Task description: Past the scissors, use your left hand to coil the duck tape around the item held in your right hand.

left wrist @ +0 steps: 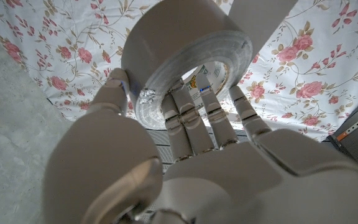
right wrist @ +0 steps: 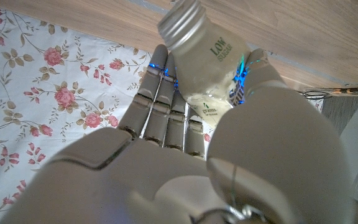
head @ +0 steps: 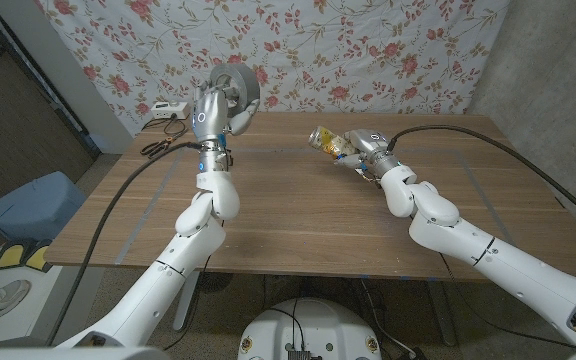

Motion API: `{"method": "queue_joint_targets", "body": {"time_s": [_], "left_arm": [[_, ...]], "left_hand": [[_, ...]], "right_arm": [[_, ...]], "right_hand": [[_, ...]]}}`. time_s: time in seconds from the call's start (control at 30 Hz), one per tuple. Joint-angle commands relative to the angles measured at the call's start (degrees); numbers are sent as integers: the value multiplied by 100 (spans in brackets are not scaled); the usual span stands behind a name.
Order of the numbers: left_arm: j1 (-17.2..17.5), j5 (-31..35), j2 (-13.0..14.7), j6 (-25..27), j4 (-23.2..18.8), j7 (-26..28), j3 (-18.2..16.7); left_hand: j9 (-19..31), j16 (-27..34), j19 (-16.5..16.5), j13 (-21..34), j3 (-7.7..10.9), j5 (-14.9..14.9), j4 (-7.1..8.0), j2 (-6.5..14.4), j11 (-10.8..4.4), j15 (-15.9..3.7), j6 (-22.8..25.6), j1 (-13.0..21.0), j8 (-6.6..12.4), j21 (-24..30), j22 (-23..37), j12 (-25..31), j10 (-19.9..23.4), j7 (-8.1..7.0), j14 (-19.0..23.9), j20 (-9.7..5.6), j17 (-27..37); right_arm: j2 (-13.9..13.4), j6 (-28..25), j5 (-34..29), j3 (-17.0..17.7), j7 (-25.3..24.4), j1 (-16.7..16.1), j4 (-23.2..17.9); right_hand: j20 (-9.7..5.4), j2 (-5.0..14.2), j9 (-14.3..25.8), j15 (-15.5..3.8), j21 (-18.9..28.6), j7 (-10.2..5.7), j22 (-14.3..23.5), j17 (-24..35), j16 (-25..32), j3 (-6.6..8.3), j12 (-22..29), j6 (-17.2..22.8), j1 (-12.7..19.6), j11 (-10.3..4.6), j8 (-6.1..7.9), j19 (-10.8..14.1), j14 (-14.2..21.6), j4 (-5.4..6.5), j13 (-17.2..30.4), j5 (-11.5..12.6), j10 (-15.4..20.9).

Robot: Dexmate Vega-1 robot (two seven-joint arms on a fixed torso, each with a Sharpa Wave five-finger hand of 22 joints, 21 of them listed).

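My left hand (head: 211,112) is raised above the table's far left part and grips a grey roll of duct tape (head: 236,88). In the left wrist view the fingers (left wrist: 194,115) reach into the core of the roll of duct tape (left wrist: 182,46). My right hand (head: 366,147) holds a small bottle (head: 328,141) with a metal cap above the far middle of the table, lying roughly sideways with its cap toward the left hand. The right wrist view shows the bottle (right wrist: 210,56) with a "LOW SUGAR" label between thumb and fingers. Scissors (head: 155,148) lie at the far left edge.
A white device (head: 164,111) with a cable sits behind the scissors at the table's far left corner. A black cable (head: 488,140) runs across the far right of the wooden table (head: 298,215). A blue bin (head: 30,205) stands on the floor at left.
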Motion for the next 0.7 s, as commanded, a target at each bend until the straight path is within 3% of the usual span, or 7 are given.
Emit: {"method": "queue_joint_targets", "body": {"time_s": [0.03, 0.7], "left_arm": [[-647, -303, -90, -422, 376, 150, 156], [-1553, -807, -142, -738, 795, -1131, 575]], "left_hand": [[-7, -18, 50, 40, 43, 5, 47, 997, -322, -880, 37, 1058, 11, 27, 21, 5, 318, -33, 53, 3, 30], [-39, -86, 46, 109, 1, 9, 63, 985, -339, -888, 50, 1087, -13, 6, 33, -19, 350, -47, 18, 12, 37]], "right_arm": [[23, 302, 469, 133, -118, -63, -4], [239, 748, 341, -97, -432, 142, 202]], "right_hand": [[-961, 1130, 19, -1665, 47, -967, -10, 40, 12, -3, 18, 2321, 319, -1068, 7, -594, 1105, 26, 37, 503, 1575], [-962, 1110, 26, -1664, 120, -975, -26, 78, -14, -54, -2, 2378, 362, -1072, -38, -611, 1158, 16, 100, 562, 1626]]}}
